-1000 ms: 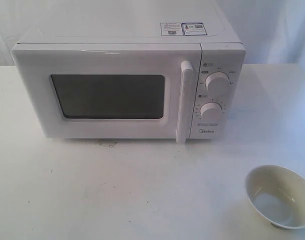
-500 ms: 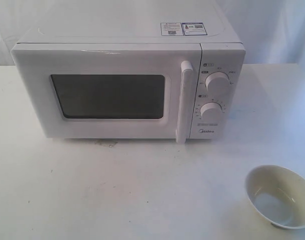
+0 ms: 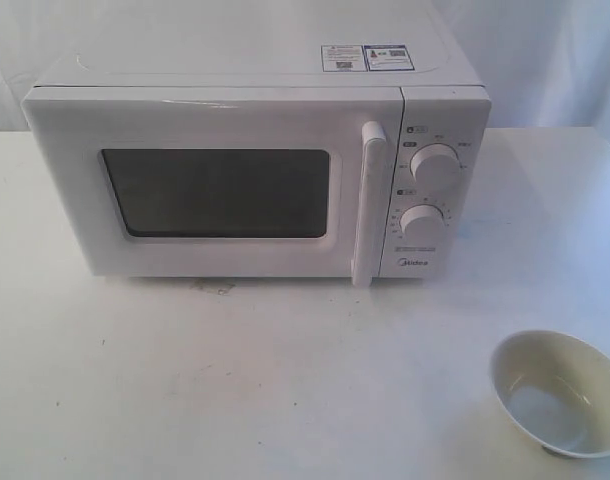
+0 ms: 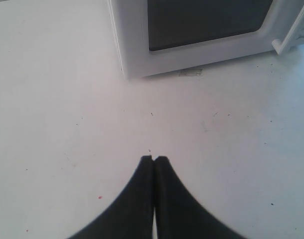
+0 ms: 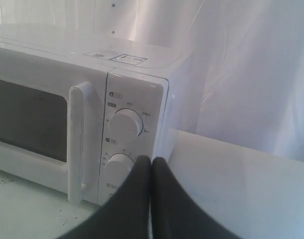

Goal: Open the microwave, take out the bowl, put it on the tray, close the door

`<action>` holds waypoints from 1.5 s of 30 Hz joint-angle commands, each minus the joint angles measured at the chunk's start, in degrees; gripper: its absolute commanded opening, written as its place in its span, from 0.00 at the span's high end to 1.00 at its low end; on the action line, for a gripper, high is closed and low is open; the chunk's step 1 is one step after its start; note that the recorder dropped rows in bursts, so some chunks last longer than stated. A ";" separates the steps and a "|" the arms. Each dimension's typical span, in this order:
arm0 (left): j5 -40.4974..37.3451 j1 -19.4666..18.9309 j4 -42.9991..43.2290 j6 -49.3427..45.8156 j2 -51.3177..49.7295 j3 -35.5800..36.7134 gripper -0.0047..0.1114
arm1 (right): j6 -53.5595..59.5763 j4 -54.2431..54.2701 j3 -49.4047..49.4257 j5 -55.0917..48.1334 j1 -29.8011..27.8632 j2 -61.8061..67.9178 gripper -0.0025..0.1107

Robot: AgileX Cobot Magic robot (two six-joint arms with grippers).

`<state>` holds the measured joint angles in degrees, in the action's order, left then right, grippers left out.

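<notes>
Left gripper [image 4: 154, 158]: clenched, its two black fingers [image 4: 137, 199] pressed tip to tip with no gap and nothing between them. It is over the white table [image 4: 57, 124], with the microwave's lower left front corner ahead of it.
Right gripper [image 5: 151, 159]: also clenched and holding nothing, the fingers meeting along one thin seam. It points at the microwave's control panel, and its tips overlap the lower knob in the right wrist view. I cannot tell whether they touch it.
Microwave [image 3: 255, 170]: a white box standing at the back of the table, front facing the exterior camera, with a pale curtain [image 3: 545, 60] behind it.
Door [image 3: 215, 125]: shut, flush with the front.
Window [image 3: 220, 192]: a dark rounded rectangle. Nothing can be made out through it.
Smudge [image 3: 213, 287]: a small brownish mark on the table, just under the door's lower edge.
Handle [image 3: 367, 205]: a tall white vertical bar at the door's right edge, untouched.
Stickers [image 3: 367, 57]: two small labels on the top, toward the right.
Knobs [image 3: 433, 163]: two round white dials, one above the other, on the panel right of the handle.
Bowl [image 3: 557, 392]: cream-white and glossy, upright, pale and plain inside. It sits on the bare table at the near right, well apart from the microwave, with its right rim cut off by the picture's edge.
</notes>
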<state>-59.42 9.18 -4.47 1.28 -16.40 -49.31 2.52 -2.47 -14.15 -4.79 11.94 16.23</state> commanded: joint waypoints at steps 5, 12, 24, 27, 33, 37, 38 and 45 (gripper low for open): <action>-0.09 0.22 0.18 0.04 0.43 0.05 0.96 | 0.28 -0.14 0.56 -0.81 -0.53 -0.70 0.98; -0.09 0.22 0.18 0.04 0.43 0.05 0.96 | 0.28 -0.07 6.08 -2.94 -11.04 -13.26 0.98; -0.23 0.22 0.18 0.02 0.43 0.05 0.96 | -0.61 0.06 14.15 -14.37 -12.10 -16.23 0.98; -0.23 0.22 0.18 0.02 0.43 0.05 0.96 | -3.09 0.29 14.15 -14.37 -12.10 -16.23 0.98; -0.23 0.22 0.18 0.02 0.43 0.05 0.96 | -2.96 0.29 14.15 -14.37 -12.10 -16.23 0.98; -0.23 0.22 0.18 0.02 0.43 0.05 0.96 | -2.96 0.29 14.15 -14.37 -12.10 -16.23 0.98; -0.23 0.22 0.18 0.02 0.43 0.05 0.96 | -2.96 0.29 14.15 -14.37 -12.10 -16.23 0.98; -0.23 0.22 0.18 0.02 0.43 0.05 0.96 | -2.96 0.29 14.15 -14.37 -12.10 -16.23 0.98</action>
<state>-59.42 9.18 -4.24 1.28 -16.40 -49.31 0.00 -2.23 -0.34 -19.24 0.14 0.31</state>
